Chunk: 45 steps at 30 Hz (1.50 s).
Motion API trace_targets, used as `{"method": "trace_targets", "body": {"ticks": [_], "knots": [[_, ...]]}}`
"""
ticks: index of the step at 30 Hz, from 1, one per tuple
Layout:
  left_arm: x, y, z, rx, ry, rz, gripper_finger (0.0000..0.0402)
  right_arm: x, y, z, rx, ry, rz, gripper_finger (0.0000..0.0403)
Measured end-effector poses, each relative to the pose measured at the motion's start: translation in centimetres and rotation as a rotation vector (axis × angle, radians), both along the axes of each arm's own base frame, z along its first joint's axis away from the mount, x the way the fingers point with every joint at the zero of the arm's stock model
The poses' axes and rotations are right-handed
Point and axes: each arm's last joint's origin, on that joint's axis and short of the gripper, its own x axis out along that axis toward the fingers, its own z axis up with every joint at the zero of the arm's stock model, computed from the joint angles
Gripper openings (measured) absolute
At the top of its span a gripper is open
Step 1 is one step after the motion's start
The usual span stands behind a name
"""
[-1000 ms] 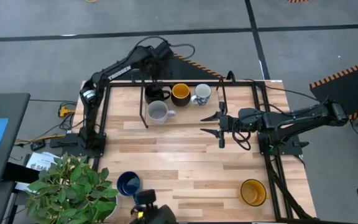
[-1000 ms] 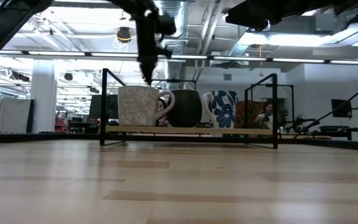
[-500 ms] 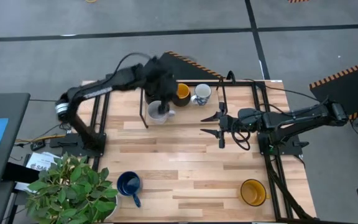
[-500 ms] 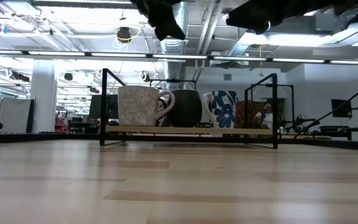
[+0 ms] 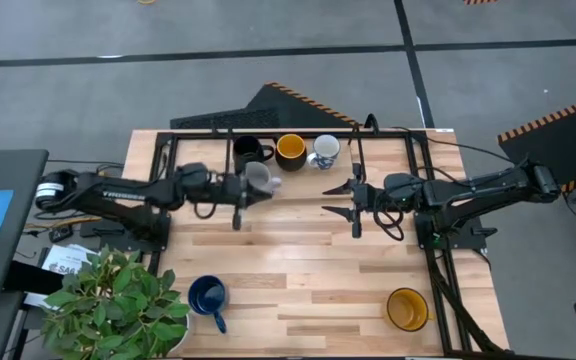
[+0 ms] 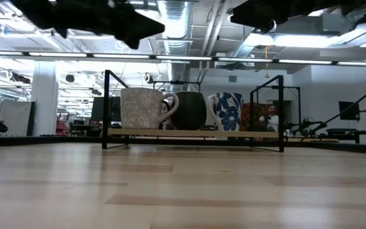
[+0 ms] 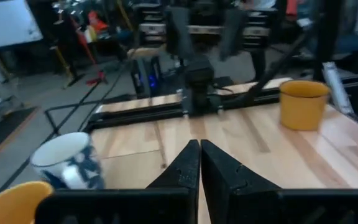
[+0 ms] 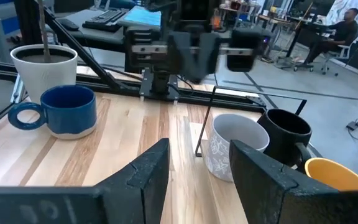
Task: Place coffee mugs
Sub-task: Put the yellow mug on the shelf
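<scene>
A grey mug (image 5: 258, 178), a black mug (image 5: 248, 152), a yellow mug (image 5: 290, 150) and a white mug with blue pattern (image 5: 325, 150) stand inside a black metal frame (image 5: 298, 132) at the table's far side. A dark blue mug (image 5: 208, 297) stands near the front left. A second yellow mug (image 5: 408, 308) stands near the front right. My left gripper (image 7: 199, 147) is shut and empty, held level above the table beside the grey mug (image 5: 242, 193). My right gripper (image 8: 197, 163) is open and empty at mid-table (image 5: 353, 201), facing the left one.
A potted plant (image 5: 118, 300) stands at the front left corner, next to the dark blue mug. The frame's uprights (image 6: 107, 108) rise around the mugs at the back. Bare wood (image 5: 298, 270) lies between the frame and the front mugs.
My left arm has swung from over the frame's far side toward the table's near and left edges. It has come to lie level, with its gripper now pointing toward the right edge beside the grey mug. The mugs have stayed where they were.
</scene>
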Motion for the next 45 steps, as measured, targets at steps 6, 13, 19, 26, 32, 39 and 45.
{"method": "trace_targets", "body": {"ticks": [6,13,19,26,32,39,45], "knots": [[-1.0,-1.1,-1.3,-0.005,0.041,-0.036,0.0,0.1,0.1,1.9,0.007,-0.034,0.004,0.0194],[-0.9,-1.2,-0.8,0.106,-0.018,-0.041,0.0,-1.6,1.9,6.2,0.38,0.504,-0.103,0.0194],[-0.9,-1.3,-0.7,0.062,-0.029,-0.044,0.0,-3.8,6.4,4.5,0.731,1.019,-0.192,0.0194],[-0.9,-1.4,-0.8,0.024,-0.023,-0.05,0.0,-6.5,12.4,2.4,0.813,1.332,-0.362,0.0194],[-0.9,-1.4,-0.8,0.053,-0.023,-0.049,0.0,-6.5,15.9,0.2,0.697,1.364,-0.397,0.0193],[-0.9,-1.4,-0.5,0.071,-0.052,-0.048,0.0,-5.2,16.7,-3.0,0.593,1.48,-0.391,0.0173],[-0.9,-1.4,-0.5,0.084,-0.054,-0.047,0.0,-5.2,16.3,-5.1,0.613,1.535,-0.373,0.0152]]}}
